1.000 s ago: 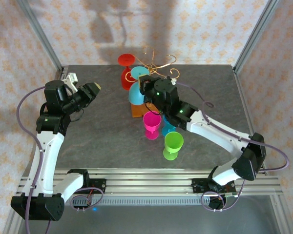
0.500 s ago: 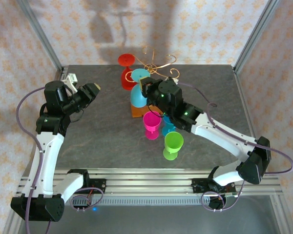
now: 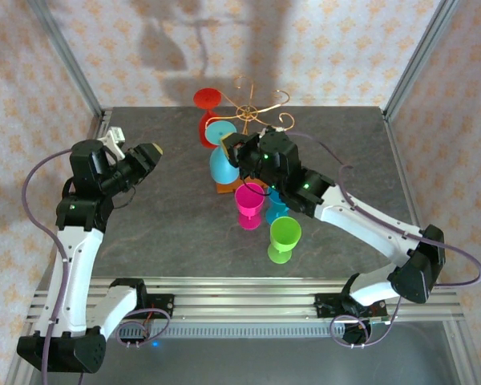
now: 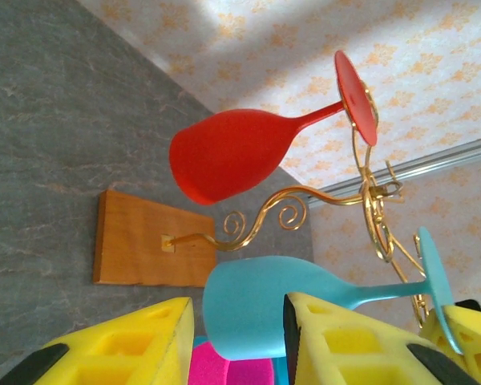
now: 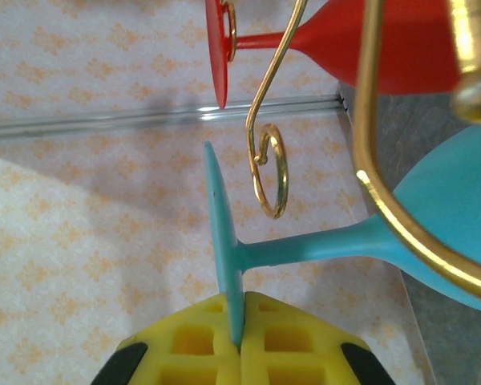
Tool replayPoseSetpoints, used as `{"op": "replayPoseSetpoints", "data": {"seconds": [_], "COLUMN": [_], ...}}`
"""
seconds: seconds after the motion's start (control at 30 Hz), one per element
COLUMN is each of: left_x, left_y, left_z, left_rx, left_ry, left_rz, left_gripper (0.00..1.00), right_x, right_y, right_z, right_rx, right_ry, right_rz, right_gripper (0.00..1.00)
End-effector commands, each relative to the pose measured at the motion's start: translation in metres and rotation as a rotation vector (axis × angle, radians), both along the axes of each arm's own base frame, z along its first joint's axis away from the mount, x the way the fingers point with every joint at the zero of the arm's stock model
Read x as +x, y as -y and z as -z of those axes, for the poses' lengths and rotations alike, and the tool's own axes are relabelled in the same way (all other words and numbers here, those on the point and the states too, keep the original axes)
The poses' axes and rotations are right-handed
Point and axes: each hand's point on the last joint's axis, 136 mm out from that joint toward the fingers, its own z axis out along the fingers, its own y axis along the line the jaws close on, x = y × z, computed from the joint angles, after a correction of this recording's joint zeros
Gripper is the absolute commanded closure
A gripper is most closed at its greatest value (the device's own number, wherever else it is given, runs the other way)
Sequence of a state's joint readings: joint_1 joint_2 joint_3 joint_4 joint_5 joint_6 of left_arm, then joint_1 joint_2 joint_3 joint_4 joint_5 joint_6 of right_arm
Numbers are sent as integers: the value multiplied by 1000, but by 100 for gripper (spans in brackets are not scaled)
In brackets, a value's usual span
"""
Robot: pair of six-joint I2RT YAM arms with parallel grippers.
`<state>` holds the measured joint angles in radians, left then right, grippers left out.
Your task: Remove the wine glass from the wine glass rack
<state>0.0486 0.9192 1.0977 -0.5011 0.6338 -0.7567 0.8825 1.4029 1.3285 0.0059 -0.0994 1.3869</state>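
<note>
Right hand (image 5: 239, 325) is pinching the thin foot of the turquoise wine glass (image 5: 305, 245) edge-on, pads pressed tight, just beside a curled arm of the gold wine glass rack (image 3: 255, 108). A wire crosses the bowl, so I can't tell whether the glass hangs free of it. From above, bowl and arm cover most of the rack's wooden base. Left hand (image 3: 150, 151) hovers over the table's (image 3: 160, 224) left side, fingers partly spread, empty.

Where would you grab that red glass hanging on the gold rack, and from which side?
Probably by the outer edge of its flat foot, coming from the left. The red glass hangs bowl-down, and the gold wire rack crowds its inner side, while its left side stands free.
</note>
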Motion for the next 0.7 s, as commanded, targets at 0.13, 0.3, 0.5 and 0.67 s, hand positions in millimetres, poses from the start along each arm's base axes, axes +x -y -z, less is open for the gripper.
{"op": "replayPoseSetpoints", "data": {"seconds": [0.13, 0.3, 0.5, 0.67], "left_x": [-24, -39, -62, -83], "left_y": [-13, -13, -14, -13], "left_z": [14, 22, 39, 57], "left_rx": [86, 91, 104, 107], "left_ry": [-39, -57, -102, -157], "left_rz": [-47, -52, -58, -55], "left_gripper": [65, 65, 65, 65], "right_x": [-22, -35, -56, -78], "right_y": [-1, -19, -43, -62], "right_z": [-36, -34, -34, -24], "right_rx": [1, -55, -126, -239], "right_ry": [93, 117, 189, 246], "right_rz": [-103, -218, -350, -472], "right_gripper": [100, 100, 100, 100]}}
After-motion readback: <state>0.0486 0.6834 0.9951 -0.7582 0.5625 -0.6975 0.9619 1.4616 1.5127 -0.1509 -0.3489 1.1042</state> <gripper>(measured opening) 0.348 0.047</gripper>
